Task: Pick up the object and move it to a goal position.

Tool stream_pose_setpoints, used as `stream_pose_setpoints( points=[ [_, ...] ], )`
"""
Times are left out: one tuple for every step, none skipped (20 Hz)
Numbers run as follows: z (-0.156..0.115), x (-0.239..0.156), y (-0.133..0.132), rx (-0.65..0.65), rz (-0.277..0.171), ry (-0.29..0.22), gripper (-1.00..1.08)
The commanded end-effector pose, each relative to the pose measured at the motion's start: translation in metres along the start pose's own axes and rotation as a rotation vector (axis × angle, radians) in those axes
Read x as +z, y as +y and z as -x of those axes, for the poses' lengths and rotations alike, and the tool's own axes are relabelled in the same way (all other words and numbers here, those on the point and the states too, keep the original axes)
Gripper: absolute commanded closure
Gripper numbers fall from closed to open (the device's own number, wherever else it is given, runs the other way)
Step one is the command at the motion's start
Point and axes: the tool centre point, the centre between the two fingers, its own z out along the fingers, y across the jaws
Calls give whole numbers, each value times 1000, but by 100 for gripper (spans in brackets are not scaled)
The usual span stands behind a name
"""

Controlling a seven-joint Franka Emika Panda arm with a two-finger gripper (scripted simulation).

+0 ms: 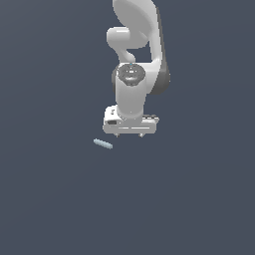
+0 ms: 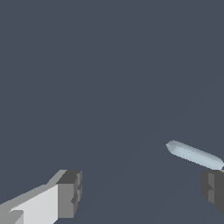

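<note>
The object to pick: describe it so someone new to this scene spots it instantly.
Start at the white arm on the plain dark grey floor. Below its end effector, toward the exterior view's left, lies the object, apart from the open fingers. It is a short, thin, pale blue rod with rounded ends, the only loose, coloured thing there.
</note>
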Motion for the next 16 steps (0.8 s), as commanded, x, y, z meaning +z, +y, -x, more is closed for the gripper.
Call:
stream_pose_setpoints(
  points=[
    [0, 0, 0, 0, 0, 0, -92],
    [0, 0, 0, 0, 1, 1, -92],
    [-1, -1, 2, 0, 2, 3, -92],
    [-1, -3, 3, 0, 5, 6, -92],
    [-2, -5, 6, -1, 9, 11, -92],
    [-3, -8, 9, -1, 14, 17, -92],
    [-4, -11, 13, -1, 19, 24, -92],
    [-5, -14, 16, -1, 24, 30, -92],
    [-6, -16, 19, -1, 28, 35, -92],
    [-6, -18, 20, -2, 30, 38, -92],
    [-6, -19, 21, -2, 32, 39, -92],
    [-7, -19, 21, -2, 32, 39, -92],
    [-6, -18, 20, -2, 31, 38, -92],
    [-6, -18, 20, -2, 30, 37, -92],
    [-6, -18, 20, -3, 30, 37, -92],
    [-6, -17, 20, -5, 30, 38, -92]
  ],
)
